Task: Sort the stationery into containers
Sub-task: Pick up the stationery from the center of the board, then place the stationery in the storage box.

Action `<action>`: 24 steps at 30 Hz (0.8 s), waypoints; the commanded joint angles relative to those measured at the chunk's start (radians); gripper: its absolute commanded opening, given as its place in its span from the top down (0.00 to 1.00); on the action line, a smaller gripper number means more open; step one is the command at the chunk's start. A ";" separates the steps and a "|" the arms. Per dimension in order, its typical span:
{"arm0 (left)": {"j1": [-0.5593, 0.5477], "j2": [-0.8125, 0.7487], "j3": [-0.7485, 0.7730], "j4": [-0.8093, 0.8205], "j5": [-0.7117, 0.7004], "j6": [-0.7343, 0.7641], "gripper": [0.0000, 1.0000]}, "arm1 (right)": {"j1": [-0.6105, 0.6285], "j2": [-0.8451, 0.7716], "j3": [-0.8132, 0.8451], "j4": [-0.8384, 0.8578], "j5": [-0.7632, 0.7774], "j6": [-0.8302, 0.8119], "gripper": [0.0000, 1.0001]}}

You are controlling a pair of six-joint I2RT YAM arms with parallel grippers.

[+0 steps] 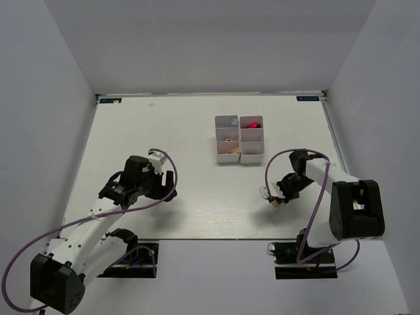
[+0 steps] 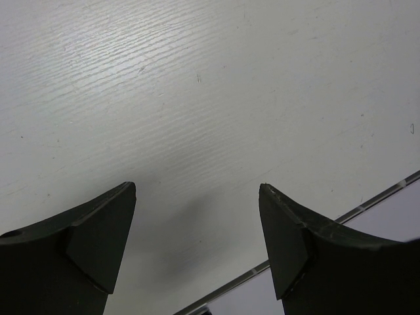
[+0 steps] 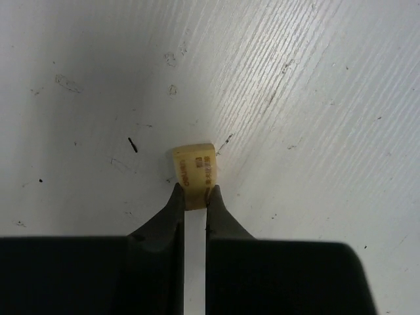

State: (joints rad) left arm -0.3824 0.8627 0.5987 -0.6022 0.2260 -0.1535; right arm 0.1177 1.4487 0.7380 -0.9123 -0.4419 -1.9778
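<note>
White scuffed table (image 1: 197,131), pale walls (image 1: 39,98), right claw (image 3: 195,191) pinching beige block (image 3: 193,164), left claw (image 2: 197,190) agape.

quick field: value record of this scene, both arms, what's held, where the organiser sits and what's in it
left end effector: open, holding nothing, over the table
right end effector: shut on beige block
organiser: white, two columns, far centre of table
organiser contents: pink-red item in far right compartment; orange items in near left compartment
</note>
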 commanded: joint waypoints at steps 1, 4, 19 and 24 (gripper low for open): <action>0.004 -0.002 -0.002 -0.002 0.015 0.012 0.14 | 0.000 0.022 -0.005 -0.033 0.031 -0.395 1.00; 0.002 -0.004 -0.002 -0.001 0.015 0.012 0.14 | 0.007 -0.004 0.027 -0.054 -0.047 -0.252 1.00; 0.004 0.013 0.001 -0.007 0.009 0.017 0.14 | 0.160 0.022 0.453 0.434 0.052 1.146 1.00; 0.004 0.016 0.001 -0.008 0.006 0.017 0.14 | 0.230 0.056 0.488 0.467 0.163 1.093 1.00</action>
State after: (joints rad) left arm -0.3824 0.8810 0.5987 -0.6064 0.2256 -0.1463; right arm 0.3115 1.4940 1.1973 -0.4671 -0.3679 -0.9184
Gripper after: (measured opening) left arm 0.858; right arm 0.221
